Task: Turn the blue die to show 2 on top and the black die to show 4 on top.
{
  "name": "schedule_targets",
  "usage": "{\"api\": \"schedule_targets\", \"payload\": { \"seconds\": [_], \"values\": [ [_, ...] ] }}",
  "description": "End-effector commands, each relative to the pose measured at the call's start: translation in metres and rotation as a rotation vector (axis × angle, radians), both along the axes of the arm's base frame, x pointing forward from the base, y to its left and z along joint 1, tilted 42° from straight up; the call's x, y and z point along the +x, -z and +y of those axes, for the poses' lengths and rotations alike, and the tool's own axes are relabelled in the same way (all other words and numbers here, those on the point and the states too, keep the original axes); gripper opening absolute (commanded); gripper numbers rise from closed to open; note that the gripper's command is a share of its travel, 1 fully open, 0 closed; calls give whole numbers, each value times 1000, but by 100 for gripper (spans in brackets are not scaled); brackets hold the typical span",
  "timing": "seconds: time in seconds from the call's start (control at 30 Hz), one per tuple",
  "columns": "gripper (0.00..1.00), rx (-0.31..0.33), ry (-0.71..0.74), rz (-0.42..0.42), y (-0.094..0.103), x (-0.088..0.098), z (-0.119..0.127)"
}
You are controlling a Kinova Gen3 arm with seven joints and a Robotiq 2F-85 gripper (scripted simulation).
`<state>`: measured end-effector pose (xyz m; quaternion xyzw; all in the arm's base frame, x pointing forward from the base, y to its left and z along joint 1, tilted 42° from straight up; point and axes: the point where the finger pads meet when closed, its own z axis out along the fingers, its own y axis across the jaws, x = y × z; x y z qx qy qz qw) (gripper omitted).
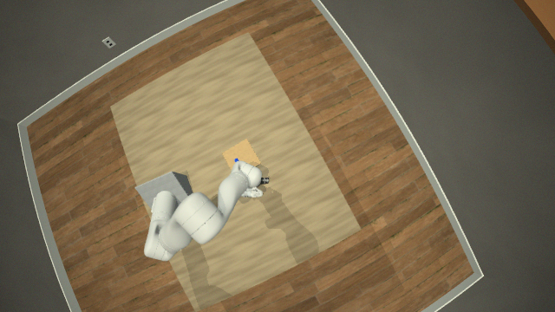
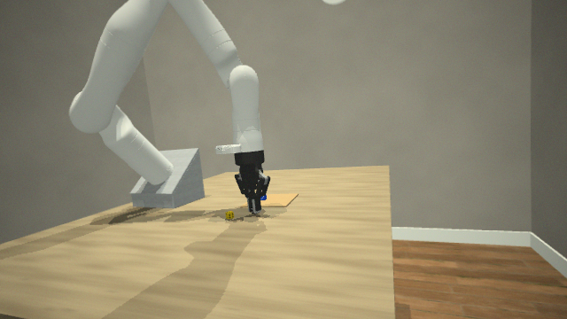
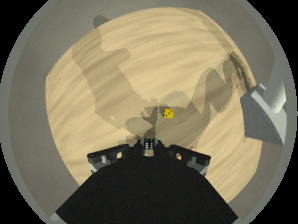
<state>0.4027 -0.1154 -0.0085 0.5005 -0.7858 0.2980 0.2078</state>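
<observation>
My gripper [image 2: 254, 210] [image 3: 149, 142] points straight down at the table top, just in front of the tan mat [image 1: 248, 149] [image 2: 283, 200]. It is shut on a small black die [image 3: 149, 144], which shows between the fingertips in the wrist view; I cannot read its top face. The blue die [image 1: 236, 159] [image 2: 263, 197] lies well in on the mat, just behind the fingers. The yellow die [image 2: 229, 215] [image 3: 169, 113] lies on the bare table, a little to the left of the gripper and off the mat.
The arm's grey base block [image 1: 166, 186] [image 2: 173, 182] [image 3: 262, 112] stands on the table left of the mat. The light wooden table [image 1: 195, 95] [image 2: 319, 266] ends at its right edge above a wooden floor.
</observation>
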Motion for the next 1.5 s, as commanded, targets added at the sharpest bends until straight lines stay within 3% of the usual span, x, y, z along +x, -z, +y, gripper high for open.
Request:
{"api": "schedule_targets", "payload": {
  "seconds": [0.0,0.23,0.5,1.1,1.47],
  "values": [
    [11,5,-5,-7,-8,3,10],
    [11,5,-5,-7,-46,4,44],
    [11,5,-5,-7,-68,5,64],
    [11,5,-14,1,-71,5,66],
    [11,7,-104,86,-70,4,65]
  ]
}}
